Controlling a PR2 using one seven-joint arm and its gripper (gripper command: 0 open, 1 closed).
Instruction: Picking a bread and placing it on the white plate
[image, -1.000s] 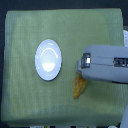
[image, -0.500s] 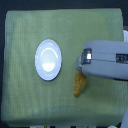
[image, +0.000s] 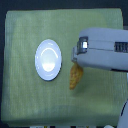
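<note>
The bread (image: 76, 78) is a golden-orange, bumpy, tapered piece. Its upper end is tucked under the front of my grey gripper (image: 78, 63), and the rest points down toward the exterior view's bottom. The gripper housing hides the fingers, but the bread hangs from it and travels with it, so the gripper is shut on the bread. The white plate (image: 48, 59) is round and glossy and has nothing on it. It lies on the green cloth a short gap toward the exterior view's left of the bread.
A green cloth (image: 25, 100) covers the table and reaches nearly every edge of the view. My bulky grey arm (image: 105, 50) enters from the exterior view's right. A pale rounded robot part (image: 122, 117) shows at the bottom right corner.
The arm looks larger and has shifted up and slightly left in the view. The bread has moved with it, closer to the plate.
</note>
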